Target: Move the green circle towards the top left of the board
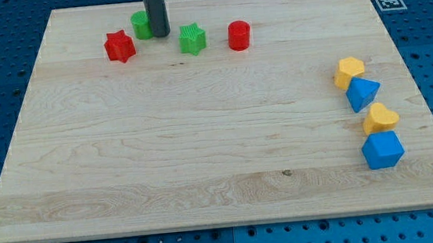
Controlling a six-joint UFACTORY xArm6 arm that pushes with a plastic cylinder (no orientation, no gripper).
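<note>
The green circle (140,24) sits near the view's top left of the wooden board (204,154), partly hidden by my rod. My tip (161,34) rests on the board right against the green circle's right side. A red star (119,46) lies just below and left of the green circle. A green star (192,39) lies to the right of my tip. A red circle (239,35) lies further right.
At the view's right stand a yellow hexagon block (349,71), a blue triangular block (363,94), a yellow heart block (380,117) and a blue block (382,150). A tag marker (387,1) sits at the board's top right corner.
</note>
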